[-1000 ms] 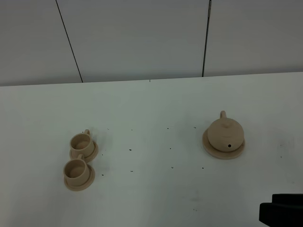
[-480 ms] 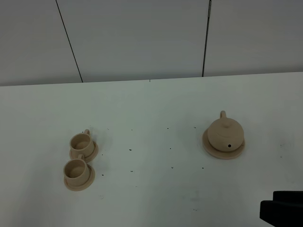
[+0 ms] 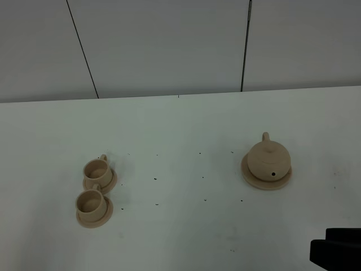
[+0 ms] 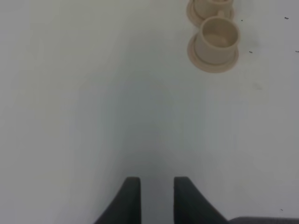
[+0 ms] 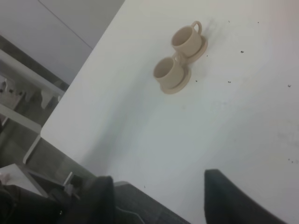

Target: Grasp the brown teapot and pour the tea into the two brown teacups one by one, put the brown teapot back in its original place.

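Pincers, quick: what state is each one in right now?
Left pincer: slightly open, holding nothing.
Right pincer: wide open, holding nothing.

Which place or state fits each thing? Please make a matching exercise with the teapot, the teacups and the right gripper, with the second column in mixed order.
Column one:
1. brown teapot
2. two brown teacups
3. right gripper

Column two:
a. open, holding nothing
b. standing on the flat round disc
c. on small saucers, at the left of the table in the high view

Pairs: 1-b; 2-c; 3-a
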Available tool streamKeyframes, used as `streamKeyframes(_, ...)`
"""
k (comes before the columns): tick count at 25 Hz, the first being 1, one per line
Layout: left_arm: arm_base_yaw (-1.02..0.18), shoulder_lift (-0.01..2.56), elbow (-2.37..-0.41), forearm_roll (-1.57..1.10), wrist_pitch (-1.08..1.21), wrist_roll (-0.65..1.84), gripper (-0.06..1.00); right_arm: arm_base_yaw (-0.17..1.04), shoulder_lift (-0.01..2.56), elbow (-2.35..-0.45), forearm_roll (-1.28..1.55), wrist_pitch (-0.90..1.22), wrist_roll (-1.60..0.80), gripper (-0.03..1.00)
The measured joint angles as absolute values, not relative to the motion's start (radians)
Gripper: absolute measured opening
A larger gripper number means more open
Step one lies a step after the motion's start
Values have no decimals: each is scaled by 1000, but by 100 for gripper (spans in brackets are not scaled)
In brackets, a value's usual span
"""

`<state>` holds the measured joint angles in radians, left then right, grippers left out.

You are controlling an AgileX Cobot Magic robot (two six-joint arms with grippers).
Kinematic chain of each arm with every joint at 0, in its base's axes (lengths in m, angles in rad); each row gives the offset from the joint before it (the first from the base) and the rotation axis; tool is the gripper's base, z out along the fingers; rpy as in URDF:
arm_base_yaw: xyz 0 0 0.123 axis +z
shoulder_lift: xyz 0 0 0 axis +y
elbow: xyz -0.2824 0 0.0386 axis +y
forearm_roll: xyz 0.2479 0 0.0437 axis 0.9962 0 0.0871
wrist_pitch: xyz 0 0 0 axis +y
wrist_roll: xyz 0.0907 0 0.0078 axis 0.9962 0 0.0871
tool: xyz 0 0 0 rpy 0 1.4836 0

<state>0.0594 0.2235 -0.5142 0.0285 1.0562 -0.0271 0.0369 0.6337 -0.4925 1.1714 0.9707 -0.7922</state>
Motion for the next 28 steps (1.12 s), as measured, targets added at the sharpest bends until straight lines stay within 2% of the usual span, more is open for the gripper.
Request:
streamKeyframes(6, 59, 205, -512, 31, 1048, -27, 24, 37, 634, -493, 1171, 971, -795, 42)
streamKeyframes(16, 59, 0, -505, 31, 1044, -26, 24, 37, 634, -493, 1171, 971, -795, 42)
streamKeyframes(28, 59, -7, -505, 28, 1044, -15, 24, 37, 634, -493, 1171, 971, -799, 42)
